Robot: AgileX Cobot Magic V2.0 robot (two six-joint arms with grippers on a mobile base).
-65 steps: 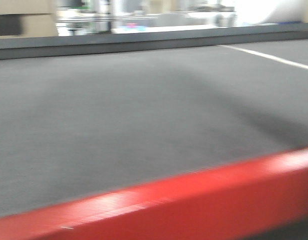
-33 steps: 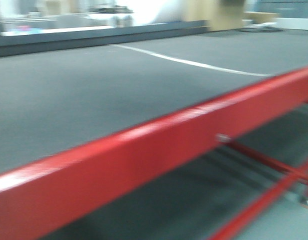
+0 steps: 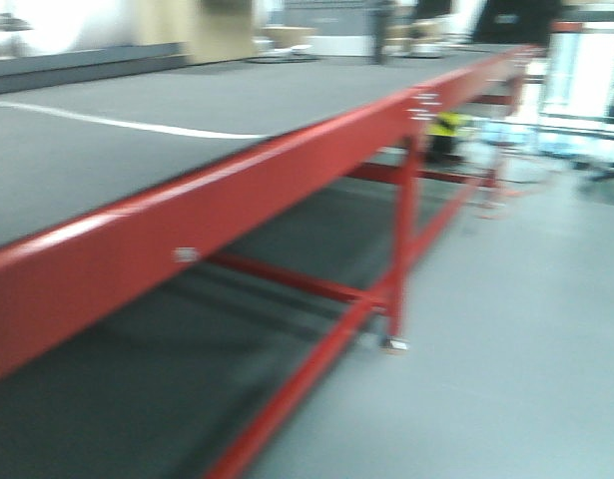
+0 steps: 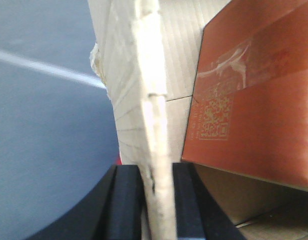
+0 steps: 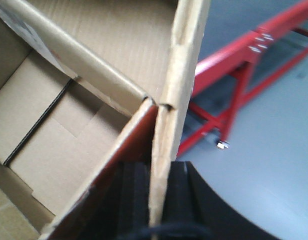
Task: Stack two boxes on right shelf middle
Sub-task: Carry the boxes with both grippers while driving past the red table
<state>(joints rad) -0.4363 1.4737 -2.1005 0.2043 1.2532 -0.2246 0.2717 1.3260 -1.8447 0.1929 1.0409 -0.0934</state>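
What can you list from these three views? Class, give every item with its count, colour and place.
table: one, red frame, dark grey top, left of front view.
white line: one, on the tabletop.
floor: grey, right of the table.
carton: brown corrugated, open; one wall per wrist view, one carton or two unclear.
orange-red box: one, QR code and clear tape, beside the carton wall, left wrist view.
left gripper: one, black, shut on carton wall.
right gripper: one, black, shut on carton wall.

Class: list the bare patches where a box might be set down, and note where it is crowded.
Bare: the grey table top behind its red rail, and the floor right of the table leg. Crowded: among the braces under the table.
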